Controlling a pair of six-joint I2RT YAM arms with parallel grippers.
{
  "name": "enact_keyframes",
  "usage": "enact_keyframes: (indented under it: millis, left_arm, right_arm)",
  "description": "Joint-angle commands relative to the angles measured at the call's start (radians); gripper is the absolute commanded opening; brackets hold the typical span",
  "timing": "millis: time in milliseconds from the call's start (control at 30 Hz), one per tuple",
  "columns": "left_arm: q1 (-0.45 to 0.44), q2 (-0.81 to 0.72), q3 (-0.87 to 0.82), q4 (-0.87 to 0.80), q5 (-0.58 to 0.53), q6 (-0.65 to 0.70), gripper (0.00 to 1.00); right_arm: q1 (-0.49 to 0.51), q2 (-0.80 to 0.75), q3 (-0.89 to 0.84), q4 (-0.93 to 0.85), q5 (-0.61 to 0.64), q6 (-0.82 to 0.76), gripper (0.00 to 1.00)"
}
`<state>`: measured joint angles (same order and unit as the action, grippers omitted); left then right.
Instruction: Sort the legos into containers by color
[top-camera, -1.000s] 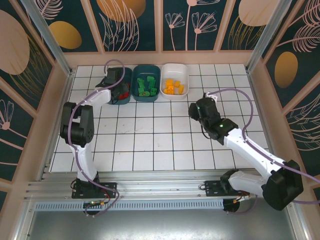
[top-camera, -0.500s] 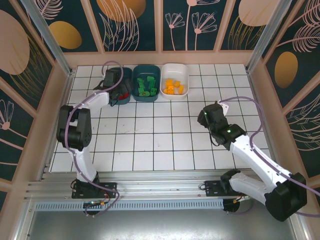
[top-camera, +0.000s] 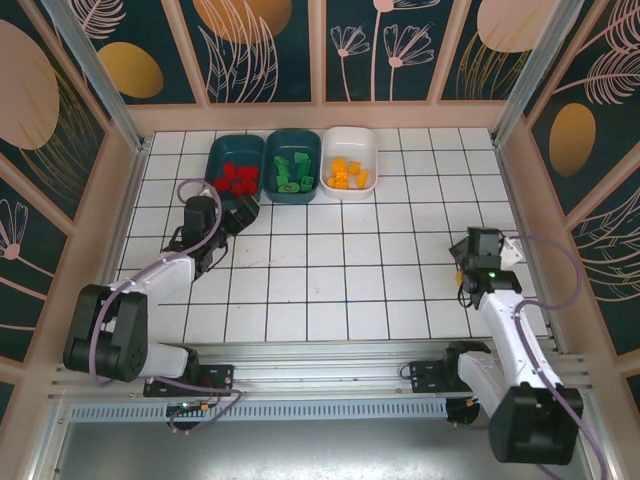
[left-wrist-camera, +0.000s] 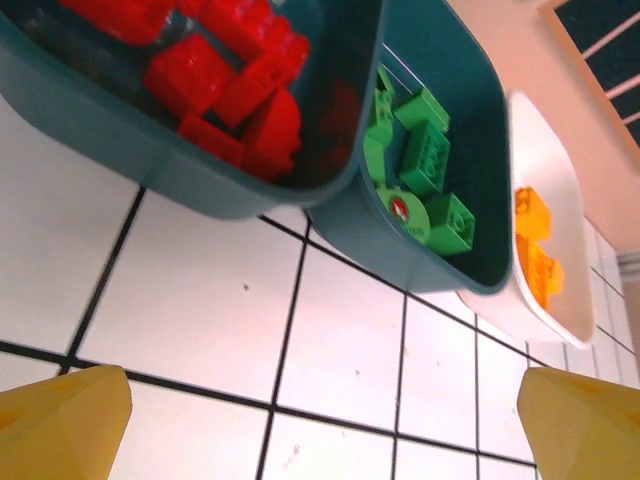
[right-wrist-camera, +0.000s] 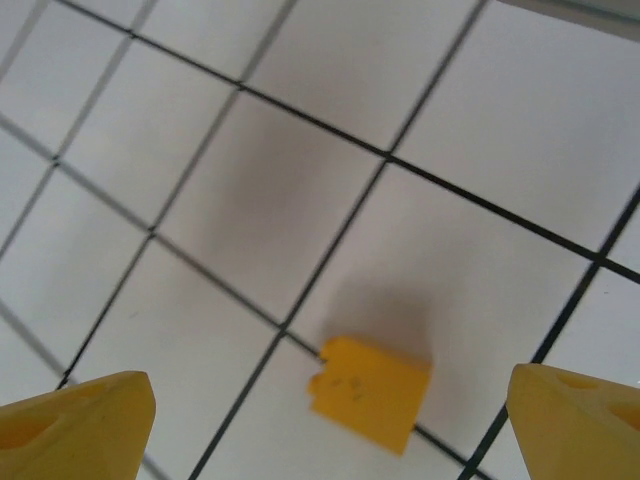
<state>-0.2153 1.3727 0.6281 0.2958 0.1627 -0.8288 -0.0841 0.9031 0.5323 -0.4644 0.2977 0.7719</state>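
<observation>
Below the right claw (right-wrist-camera: 330, 385), jaws wide apart, orange-yellow lego (right-wrist-camera: 372, 392) lying on white tile (right-wrist-camera: 250, 200), midway between them

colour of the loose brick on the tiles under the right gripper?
Orange-yellow brick; clearest in the right wrist view.

Red legos (left-wrist-camera: 230, 80) fill one teal tub (left-wrist-camera: 200, 190), green legos (left-wrist-camera: 430, 160) its teal neighbour (left-wrist-camera: 445, 50), orange legos (left-wrist-camera: 535, 245) the white tub (left-wrist-camera: 530, 320)

Tiled table (top-camera: 350, 262): three containers (left-wrist-camera: 205, 185), one orange lego (right-wrist-camera: 368, 392).
</observation>
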Motion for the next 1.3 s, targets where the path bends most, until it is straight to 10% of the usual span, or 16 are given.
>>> enact_keyframes:
  millis: [0, 667, 900, 1267]
  left_arm:
    - [-0.004, -0.058, -0.018, 0.090, 0.088, -0.041, 0.98]
    - [-0.003, -0.200, -0.041, 0.026, 0.107, -0.018, 0.98]
    - [-0.004, -0.207, -0.044, 0.028, 0.113, -0.021, 0.99]
    - [-0.003, -0.218, -0.054, 0.020, 0.122, -0.023, 0.99]
  right_arm:
    - [-0.085, 0.094, -0.032, 0.129, -0.145, -0.033, 0.92]
    - [0.050, 0.361, 0.033, 0.361, -0.652, -0.023, 0.78]
    - [0.092, 0.379, 0.097, 0.175, -0.384, -0.128, 0.76]
    - [0.093, 0.502, 0.122, 0.254, -0.378, -0.131, 0.76]
